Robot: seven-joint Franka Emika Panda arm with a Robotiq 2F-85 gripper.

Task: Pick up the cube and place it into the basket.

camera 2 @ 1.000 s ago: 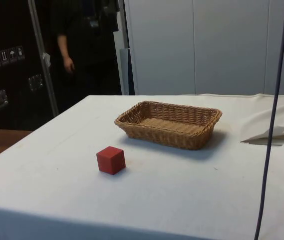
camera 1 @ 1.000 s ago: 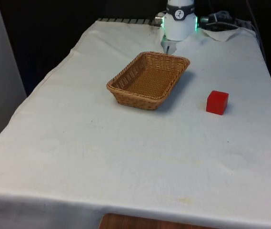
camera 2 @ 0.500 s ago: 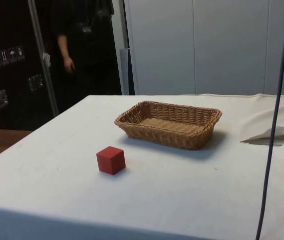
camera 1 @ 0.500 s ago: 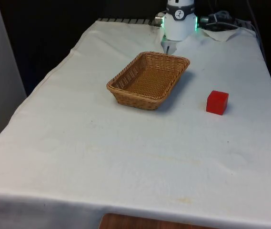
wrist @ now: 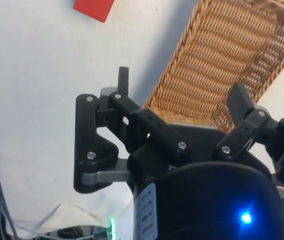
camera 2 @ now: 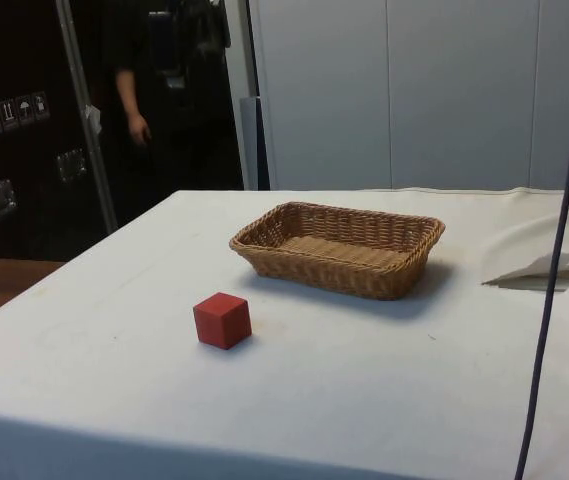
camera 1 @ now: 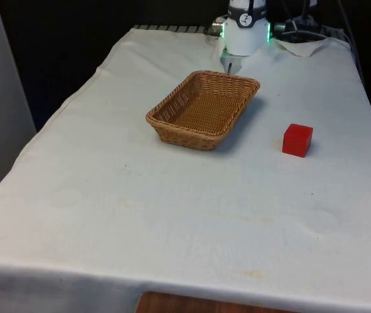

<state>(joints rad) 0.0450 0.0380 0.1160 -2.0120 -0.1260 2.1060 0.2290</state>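
Observation:
A red cube (camera 1: 297,139) rests on the white cloth, towards the front view's right and apart from the basket. It also stands nearer the table's front edge in the side view (camera 2: 223,320). The woven wicker basket (camera 1: 201,139) is empty and sits near the table's middle (camera 2: 334,277). In the wrist view my gripper (wrist: 181,87) is open, high above the cloth, with nothing between its fingers. Below it lie the basket's rim (wrist: 181,60) and, further off, the cube (wrist: 94,9).
The robot's white base (camera 1: 246,32) stands at the table's far end behind the basket. A dark cable (camera 2: 554,250) hangs down in the side view near a fold of cloth (camera 2: 544,265). A person in dark clothes (camera 2: 139,100) stands beyond the table.
The hanging cable in the side view has shifted slightly to the right. The cube and the basket have not moved.

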